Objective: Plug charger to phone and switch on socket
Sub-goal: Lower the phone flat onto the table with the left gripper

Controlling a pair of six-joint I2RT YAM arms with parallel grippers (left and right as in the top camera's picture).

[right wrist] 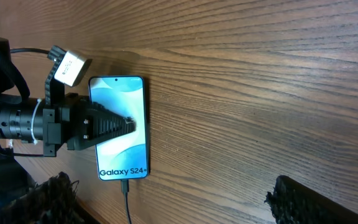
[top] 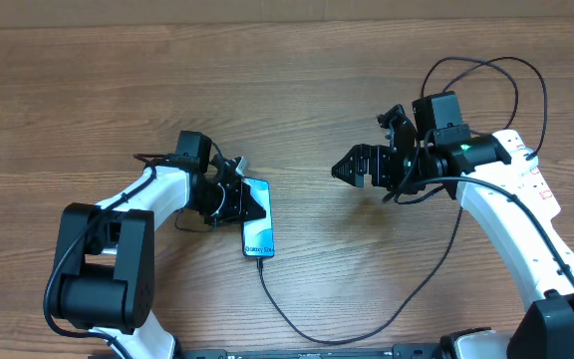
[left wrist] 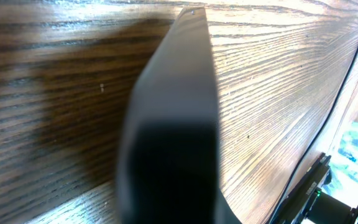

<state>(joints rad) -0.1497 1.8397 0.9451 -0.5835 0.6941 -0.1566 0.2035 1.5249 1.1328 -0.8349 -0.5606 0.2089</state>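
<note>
The phone [top: 258, 234] lies flat on the wooden table with its light-blue screen lit and reading "Galaxy S24+" [right wrist: 123, 171]. The charger [top: 307, 332], a thin black cable, is plugged into the phone's bottom edge [right wrist: 125, 186]. From there it loops along the front of the table toward the right arm. My left gripper [top: 239, 199] is shut, and its closed fingertips [right wrist: 128, 124] rest on the phone's screen. My right gripper [top: 350, 170] hangs open to the right of the phone with nothing between its fingers [right wrist: 316, 199]. The socket [top: 539, 182] shows partly behind the right arm.
Thin black cables arc above the right arm [top: 486, 75]. The left wrist view shows mostly a blurred dark finger [left wrist: 173, 155] over wood grain. The table's far edge runs along the top of the overhead view.
</note>
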